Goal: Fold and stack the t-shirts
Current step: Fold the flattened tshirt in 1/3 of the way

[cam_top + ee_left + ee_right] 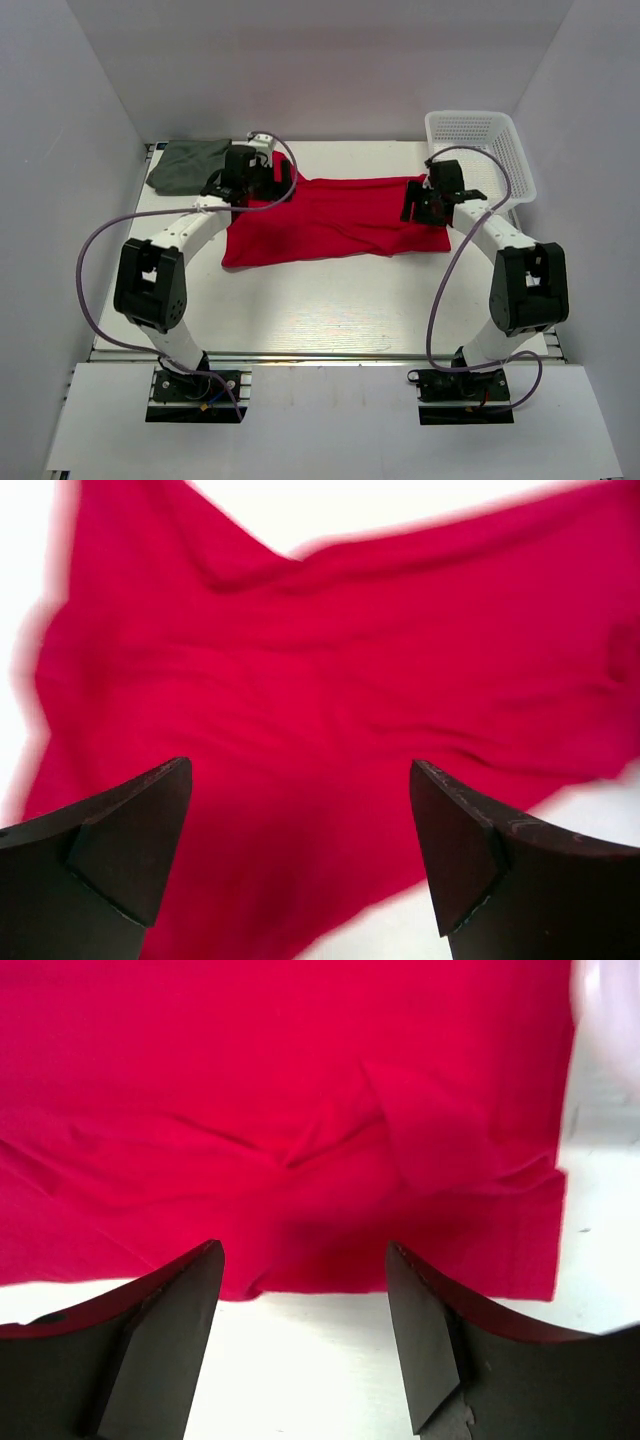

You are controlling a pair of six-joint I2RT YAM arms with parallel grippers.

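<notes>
the dark fingers [120, 860] of the left tool [300, 768] sit at the bottom of its wrist view, spread wide and released, with nothing between them. beyond them lies the red t-shirt [350, 660], creased and somewhat blurred, one pointed corner running up toward the top left against the white surface [330, 505]. the right tool [303, 1247] is likewise released, its two fingers apart and empty, poised over the shirt's straight edge, where a small fold of cloth lies near the right corner. whether either tool touches the cloth i cannot tell. from above, the red t-shirt is spread out flat and wide across the middle of the surface, roughly rectangular, with the left tool at its far left corner and the right tool at its right end. the dark grey-green t-shirt [190, 163] lies folded at the far left corner of the surface, just beside the left tool and apart from the red one. a white mesh basket [514, 160] stands at the far right corner, behind the right tool.
</notes>
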